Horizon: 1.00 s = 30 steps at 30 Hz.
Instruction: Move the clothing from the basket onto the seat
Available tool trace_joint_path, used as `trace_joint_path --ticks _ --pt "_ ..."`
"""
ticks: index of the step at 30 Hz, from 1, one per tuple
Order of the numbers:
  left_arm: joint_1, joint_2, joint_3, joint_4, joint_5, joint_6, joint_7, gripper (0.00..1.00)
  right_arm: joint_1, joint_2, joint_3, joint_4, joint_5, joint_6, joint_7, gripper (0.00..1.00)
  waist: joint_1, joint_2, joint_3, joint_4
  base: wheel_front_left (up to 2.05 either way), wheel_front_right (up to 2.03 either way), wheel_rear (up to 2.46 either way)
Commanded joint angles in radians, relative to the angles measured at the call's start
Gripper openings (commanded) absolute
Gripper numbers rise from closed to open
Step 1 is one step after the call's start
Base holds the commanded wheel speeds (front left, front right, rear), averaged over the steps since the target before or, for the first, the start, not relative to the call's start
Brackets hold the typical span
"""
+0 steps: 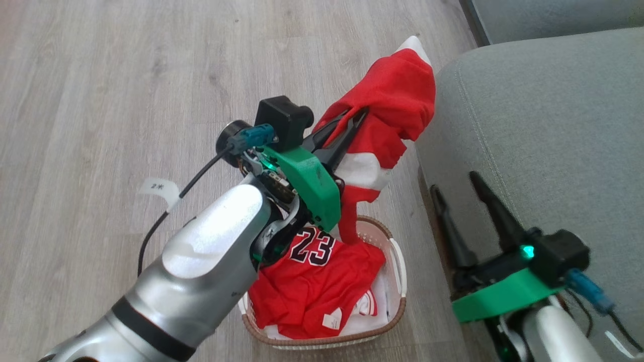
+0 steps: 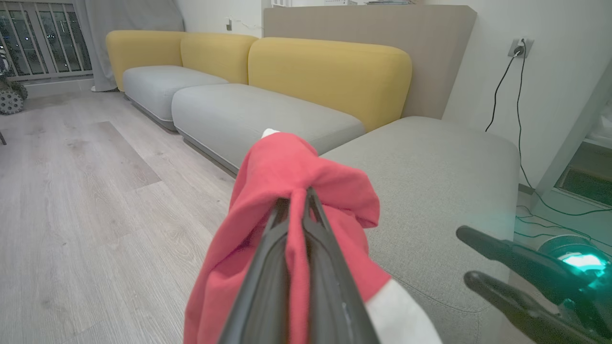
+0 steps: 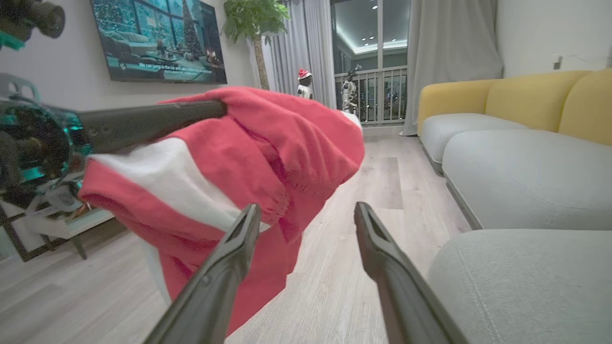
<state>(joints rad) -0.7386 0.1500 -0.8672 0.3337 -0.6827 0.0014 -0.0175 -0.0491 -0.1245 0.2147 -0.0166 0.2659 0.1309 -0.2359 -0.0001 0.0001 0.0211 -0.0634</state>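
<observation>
The left gripper (image 1: pixel 358 114) has its fingers (image 1: pixel 347 133) pinched shut on a bunched fold of a red jersey (image 1: pixel 397 95) that looks limp and light, hanging above the basket (image 1: pixel 382 229) just left of the seat (image 1: pixel 543 125), while the right gripper (image 1: pixel 454 182) gapes empty; the 23 jersey (image 1: pixel 312 281) has its lower folds hidden in the basket.

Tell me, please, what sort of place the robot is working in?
Most likely a home living room: a long sofa with yellow backs, a wall-mounted television, a potted plant and wood-look flooring.

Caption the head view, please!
Left jaws hold a thin red jersey above the cream plastic basket beside the grey-green fabric seat.
</observation>
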Motion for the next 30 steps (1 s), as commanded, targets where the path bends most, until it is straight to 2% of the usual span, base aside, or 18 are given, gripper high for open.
trace_joint_path --ticks 1,10,18,30 --pt "-0.070 0.022 0.039 -0.032 -0.008 0.006 0.004 0.00 -0.045 -0.018 0.036 -0.034 0.006 0.000 0.007 1.00 0.0001 -0.0001 0.003 -0.001 0.00 0.00 0.00" --pt "-0.087 0.015 0.034 -0.021 -0.014 0.001 0.008 0.00 -0.154 -0.084 0.239 0.022 0.037 0.000 0.020 1.00 0.0001 -0.0001 0.017 0.001 0.00 0.00 0.00" --pt "-0.094 0.004 0.022 -0.016 -0.021 -0.007 0.011 0.00 -0.296 -0.111 0.402 0.168 0.056 0.000 0.011 1.00 0.0001 -0.0001 0.025 0.018 0.00 0.00 0.00" --pt "-0.081 -0.018 -0.002 -0.010 -0.034 -0.014 0.012 0.00 -0.438 -0.034 0.428 0.417 0.068 0.000 -0.022 1.00 0.0001 -0.0001 0.017 0.052 0.00 0.00 0.00"
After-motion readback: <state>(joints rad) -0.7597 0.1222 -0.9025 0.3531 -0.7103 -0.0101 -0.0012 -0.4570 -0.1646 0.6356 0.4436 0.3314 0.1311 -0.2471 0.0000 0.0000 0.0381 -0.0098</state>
